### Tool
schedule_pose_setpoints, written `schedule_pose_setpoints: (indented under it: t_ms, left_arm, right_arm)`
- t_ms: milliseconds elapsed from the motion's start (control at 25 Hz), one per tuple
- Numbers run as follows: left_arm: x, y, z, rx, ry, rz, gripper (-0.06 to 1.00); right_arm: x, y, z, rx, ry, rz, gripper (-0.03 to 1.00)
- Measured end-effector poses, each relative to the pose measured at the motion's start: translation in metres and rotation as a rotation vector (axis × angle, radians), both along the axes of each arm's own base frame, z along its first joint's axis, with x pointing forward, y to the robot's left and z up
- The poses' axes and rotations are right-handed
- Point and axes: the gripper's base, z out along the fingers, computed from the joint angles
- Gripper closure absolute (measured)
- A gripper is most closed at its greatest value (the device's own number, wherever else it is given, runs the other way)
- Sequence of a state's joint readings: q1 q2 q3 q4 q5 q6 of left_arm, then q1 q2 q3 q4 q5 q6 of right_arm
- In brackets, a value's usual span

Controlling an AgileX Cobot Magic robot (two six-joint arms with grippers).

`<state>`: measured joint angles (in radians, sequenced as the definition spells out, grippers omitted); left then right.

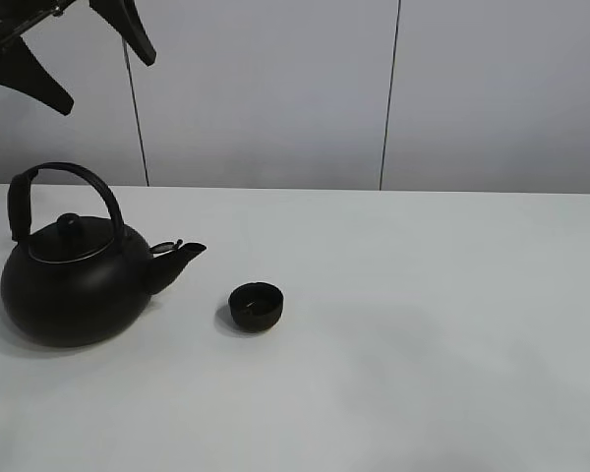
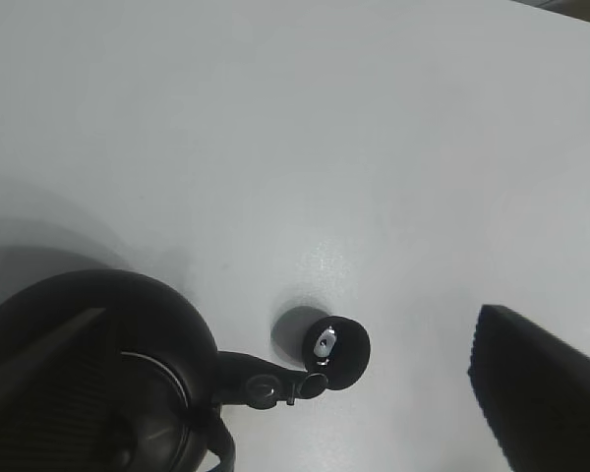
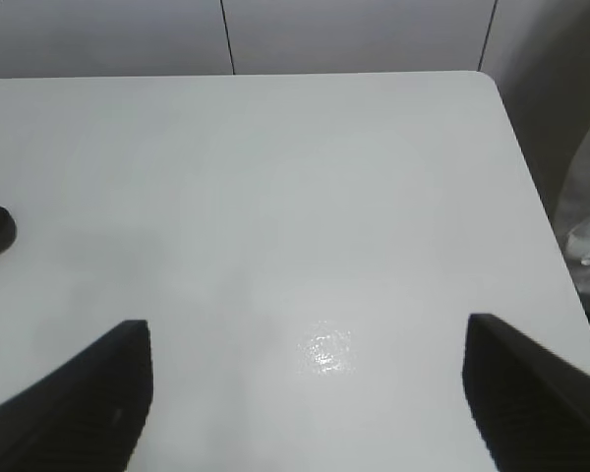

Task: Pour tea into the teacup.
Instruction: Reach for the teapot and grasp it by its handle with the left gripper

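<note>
The teacup (image 1: 256, 306) stands upright on the table (image 1: 423, 295), at about 7 o'clock from the middle of the high view. Nothing is touching it. The kettle (image 1: 74, 280) sits at the cup's 9 o'clock, flat on its base. Its spout (image 1: 182, 254) aims toward 3 o'clock and ends near the cup, but short of it and not over it. The arched handle (image 1: 79, 177) stands up with nothing around it.

The left claw (image 1: 106, 81) hangs high in the air at roughly 12 o'clock from the kettle, its fingers spread wide and holding nothing. Its wrist camera looks down on both kettle and cup, well below. The right claw (image 3: 305, 329) is out of the high view. Its own camera shows it spread open and empty too, over table well away from the cup, which appears only at the edge of that picture.

As I judge it, the pouring has not begun: the kettle is ungrasped and level. A small bright glint shows inside the cup in the left wrist view, but whether that is liquid or only a reflection I cannot tell.

Nearly everything seems left to do. The left claw must come down and close on the handle, lift the kettle, bring the spout over the cup, tip it and set it back.
</note>
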<state>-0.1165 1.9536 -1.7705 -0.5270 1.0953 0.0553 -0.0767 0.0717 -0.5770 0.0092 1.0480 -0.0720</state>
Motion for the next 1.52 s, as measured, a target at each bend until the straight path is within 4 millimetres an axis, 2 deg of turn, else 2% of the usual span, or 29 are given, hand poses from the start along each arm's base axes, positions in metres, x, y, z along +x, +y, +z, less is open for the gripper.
schedule_pose_setpoints:
  t_ms: [120, 320, 1400, 1520]
  left_arm:
    - [0.0, 0.0, 0.0, 0.0, 0.0, 0.0, 0.25]
    - [0.0, 0.0, 0.0, 0.0, -0.005, 0.003, 0.25]
    - [0.002, 0.001, 0.001, -0.001, -0.016, 0.011, 0.25]
    - [-0.001, 0.001, 0.007, 0.013, -0.036, 0.007, 0.25]
  right_arm:
    - [-0.005, 0.001, -0.019, 0.002, -0.008, 0.002, 0.38]
    - [-0.004, 0.001, -0.032, 0.007, 0.047, 0.003, 0.38]
    - [-0.004, 0.001, -0.033, 0.008, 0.049, 0.004, 0.38]
    - [-0.004, 0.001, -0.033, 0.008, 0.049, 0.004, 0.38]
